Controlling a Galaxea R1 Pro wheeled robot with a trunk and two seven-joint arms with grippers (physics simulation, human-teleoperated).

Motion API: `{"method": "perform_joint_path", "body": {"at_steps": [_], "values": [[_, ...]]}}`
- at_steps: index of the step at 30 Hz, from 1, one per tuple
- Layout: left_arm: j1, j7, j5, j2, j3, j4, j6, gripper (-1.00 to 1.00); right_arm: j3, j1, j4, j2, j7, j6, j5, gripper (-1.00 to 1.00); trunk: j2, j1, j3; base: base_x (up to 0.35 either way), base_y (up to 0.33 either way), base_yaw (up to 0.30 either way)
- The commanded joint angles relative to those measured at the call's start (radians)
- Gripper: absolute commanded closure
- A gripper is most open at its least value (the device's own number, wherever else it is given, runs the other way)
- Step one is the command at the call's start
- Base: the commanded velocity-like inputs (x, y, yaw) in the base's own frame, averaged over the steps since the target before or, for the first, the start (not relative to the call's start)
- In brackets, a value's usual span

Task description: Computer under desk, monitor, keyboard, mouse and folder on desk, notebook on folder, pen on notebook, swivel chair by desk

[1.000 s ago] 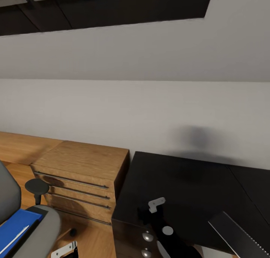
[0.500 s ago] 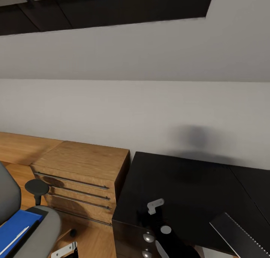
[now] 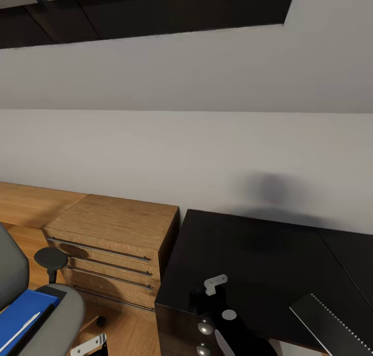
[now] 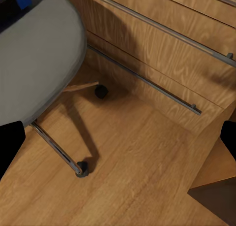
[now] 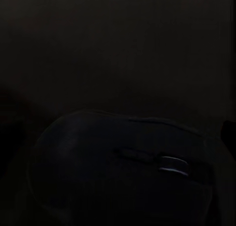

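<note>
The black desk [image 3: 269,252] fills the lower right of the head view. The notebook [image 3: 334,325], dark and spiral-bound, lies on the desk at its near right. My right gripper [image 3: 203,300] hovers low over the desk's near left corner. In its wrist view the dark mouse [image 5: 132,172] with a pale scroll wheel lies just ahead of the gripper [image 5: 118,137], whose fingers stand wide apart. The grey swivel chair [image 3: 62,314] stands at the lower left. It carries the blue folder [image 3: 20,314], and the pale pen [image 3: 20,330] lies across the folder. My left gripper [image 4: 118,142] is open above the floor beside the chair seat [image 4: 34,63].
A light wooden drawer cabinet [image 3: 114,242] stands against the grey wall, between the chair and the desk. The chair's black armrest [image 3: 51,257] and its castored legs [image 4: 81,168] reach toward the cabinet. The desk's dark drawer unit with round knobs [image 3: 204,326] sits under my right arm.
The whole head view has shifted very slightly. My right arm has crept a little over the desk corner. Nothing has been picked up or let go.
</note>
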Motion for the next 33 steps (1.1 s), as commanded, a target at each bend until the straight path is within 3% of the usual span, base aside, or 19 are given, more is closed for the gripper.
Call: {"method": "perform_joint_path", "body": {"at_steps": [1,33], "values": [[0.000,0.003,0.008,0.000,0.000,-0.002,0.000,-1.00,0.003,-0.001,-0.001,0.000,-0.009,0.004,-0.009,-1.00,-0.001,0.000,-0.001,0.000,0.000,0.000],[0.000,0.003,0.009,-0.002,0.000,-0.002,0.000,-1.00,-0.002,-0.001,-0.001,0.002,-0.008,0.026,-0.010,-1.00,-0.001,0.000,-0.001,0.000,0.000,0.000]]}}
